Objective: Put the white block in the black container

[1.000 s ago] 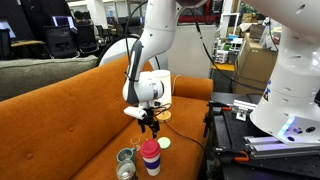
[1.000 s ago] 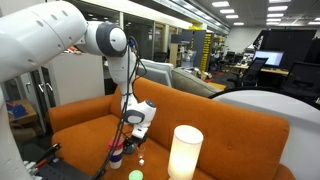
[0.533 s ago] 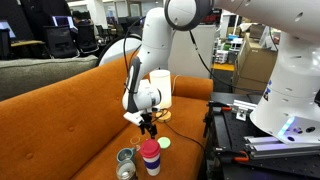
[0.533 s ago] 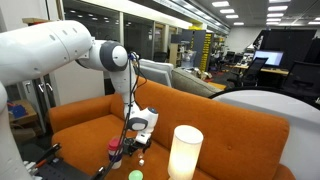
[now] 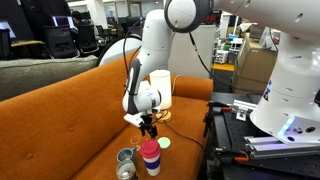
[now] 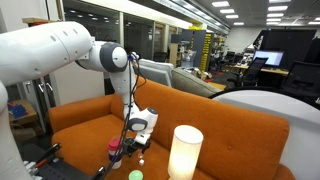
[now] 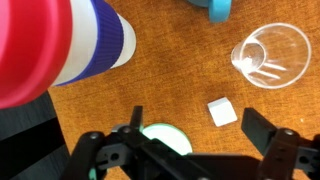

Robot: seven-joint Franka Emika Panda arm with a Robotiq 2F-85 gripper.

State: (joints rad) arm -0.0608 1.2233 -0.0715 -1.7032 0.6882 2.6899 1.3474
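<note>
The tool (image 7: 190, 158) is hanging open and empty over the white block (image 7: 222, 111), lower than a moment ago. Grasping is still pending, and the black container (image 5: 126, 156) is apparently waiting nearby.

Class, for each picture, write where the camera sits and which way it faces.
An exterior view: before the orange sofa, facing its seat; arm and gripper show.
An exterior view: beside the arm, looking along the sofa; its white links fill the left.
Wrist view: on the wrist, facing down onto the white block; the gripper edges the bottom.
Shared: all three show the pink tumbler.
</note>
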